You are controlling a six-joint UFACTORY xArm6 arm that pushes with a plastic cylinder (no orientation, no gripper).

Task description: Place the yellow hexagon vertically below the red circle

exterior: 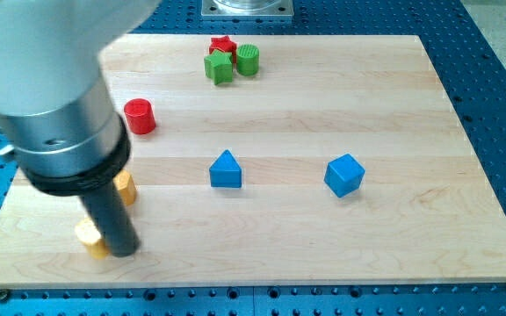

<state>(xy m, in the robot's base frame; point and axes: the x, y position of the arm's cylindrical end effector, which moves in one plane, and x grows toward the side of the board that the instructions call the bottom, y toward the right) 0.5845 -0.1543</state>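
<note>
The rod's tip [123,253] touched a yellow block [91,237] at its left; another yellow block [126,188] sat just behind, the red circle [139,117] farther beyond. Which was the hexagon was unclear. Light, rigid, it should slide when pushed squarely; the rod held nothing.

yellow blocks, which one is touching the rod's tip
The lower yellow block, near the view's bottom left: my tip sits against its right side. The other yellow block sits higher, behind the rod.

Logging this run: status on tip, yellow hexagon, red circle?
My tip at board's bottom left, touching a yellow block. Second yellow block half hidden behind the rod; which is the hexagon, cannot tell. Red circle above, apart.
</note>
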